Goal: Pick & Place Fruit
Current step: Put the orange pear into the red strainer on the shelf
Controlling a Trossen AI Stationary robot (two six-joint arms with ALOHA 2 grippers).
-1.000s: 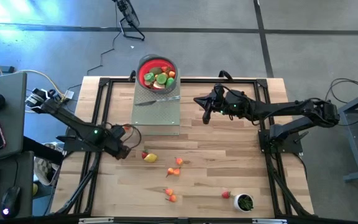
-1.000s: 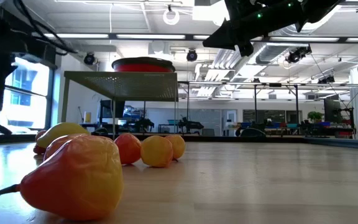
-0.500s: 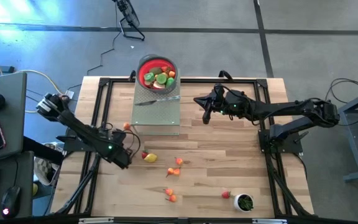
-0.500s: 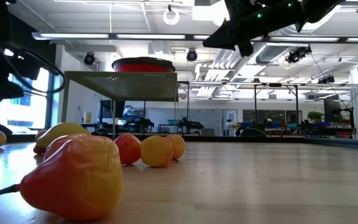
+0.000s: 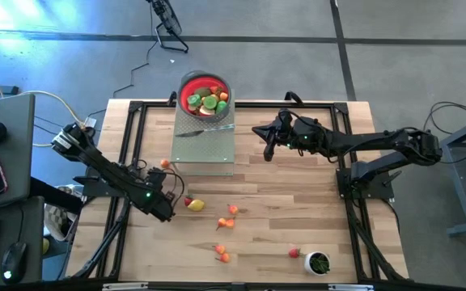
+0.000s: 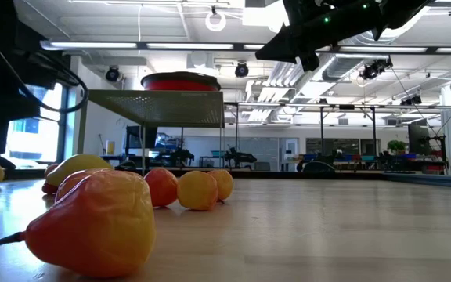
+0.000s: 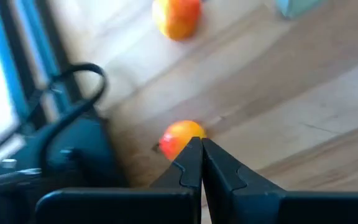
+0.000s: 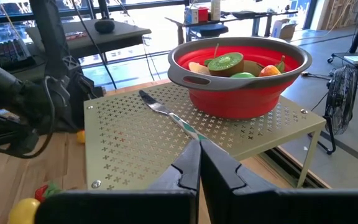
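Note:
Several small toy fruit lie on the wooden table: an orange piece (image 5: 165, 163), a red and yellow pair (image 5: 192, 204), orange ones (image 5: 230, 212) and a red one (image 5: 294, 253). More fruit fills the red bowl (image 5: 205, 93), which stands on a perforated metal stand (image 5: 203, 145). My left gripper (image 5: 168, 213) is shut and points steeply down at the table's left. In the left wrist view its tips (image 7: 202, 146) overlap a red-and-yellow fruit (image 7: 179, 135). My right gripper (image 5: 265, 139) hangs shut in the air right of the stand, nearly level. My left gripper has its shut fingertips (image 7: 194, 155) right at the near side of the red-and-yellow fruit (image 7: 180, 138), which lies on the table. The fingers come down at a slant from above. Whether they touch the fruit, I cannot tell.
A silver knife (image 8: 166, 112) lies on the stand in front of the bowl. A small white cup with green contents (image 5: 318, 263) stands near the table's front right. A black frame (image 5: 136, 109) borders the table. A large pear-shaped fruit (image 6: 92, 223) lies close to the low camera.
My left gripper has gone down and toward the table's near edge, tipping more steeply downward; it has stayed shut. Most of that motion came early in the second. My right arm has kept still.

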